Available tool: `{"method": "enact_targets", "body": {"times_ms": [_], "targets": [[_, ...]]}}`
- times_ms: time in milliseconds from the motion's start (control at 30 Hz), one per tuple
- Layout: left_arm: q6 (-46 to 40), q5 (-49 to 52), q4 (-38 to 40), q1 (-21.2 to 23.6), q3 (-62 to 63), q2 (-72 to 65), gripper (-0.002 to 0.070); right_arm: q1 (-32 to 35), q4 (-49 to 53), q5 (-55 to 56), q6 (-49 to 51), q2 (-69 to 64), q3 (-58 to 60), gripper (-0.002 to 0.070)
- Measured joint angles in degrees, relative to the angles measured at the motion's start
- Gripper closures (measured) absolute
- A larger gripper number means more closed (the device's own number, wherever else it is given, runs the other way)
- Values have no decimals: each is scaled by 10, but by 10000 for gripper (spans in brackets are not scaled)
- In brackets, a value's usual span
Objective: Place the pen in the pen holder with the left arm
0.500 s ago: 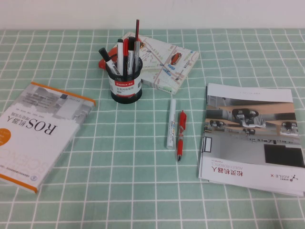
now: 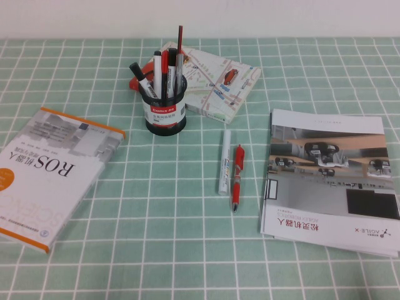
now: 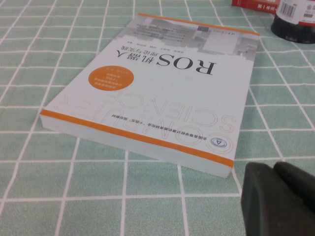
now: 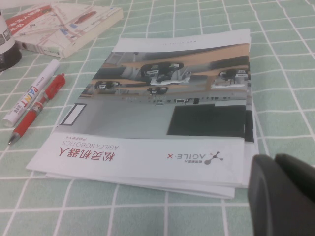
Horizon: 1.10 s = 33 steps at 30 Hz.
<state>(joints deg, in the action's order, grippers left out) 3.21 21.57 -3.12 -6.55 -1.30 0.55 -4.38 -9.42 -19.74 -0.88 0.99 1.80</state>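
The pen, slim and white, lies flat on the green checked cloth in the high view, beside a red pen. It also shows in the right wrist view. The pen holder, a black mesh cup with a white and red label, stands behind and left of it and holds several markers. Its base shows in the left wrist view. My left gripper is shut and empty, low over the cloth near the ROS book's corner. My right gripper is shut and empty beside the brochure. Neither arm shows in the high view.
A white and orange ROS book lies at the left. An AgileX brochure lies at the right. A map-covered book lies behind the holder. The red pen lies right against the white pen.
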Motion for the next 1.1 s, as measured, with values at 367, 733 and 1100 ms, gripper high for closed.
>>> {"method": "enact_targets", "body": {"times_ms": [367, 733, 1100], "targets": [[0, 0, 0, 0, 0, 0, 676, 0, 0, 0, 0, 0, 0, 696], [0, 0, 0, 0, 0, 0, 676, 0, 0, 0, 0, 0, 0, 696], [11, -32, 37, 0, -2, 0, 676, 0, 0, 0, 0, 0, 0, 696]]}}
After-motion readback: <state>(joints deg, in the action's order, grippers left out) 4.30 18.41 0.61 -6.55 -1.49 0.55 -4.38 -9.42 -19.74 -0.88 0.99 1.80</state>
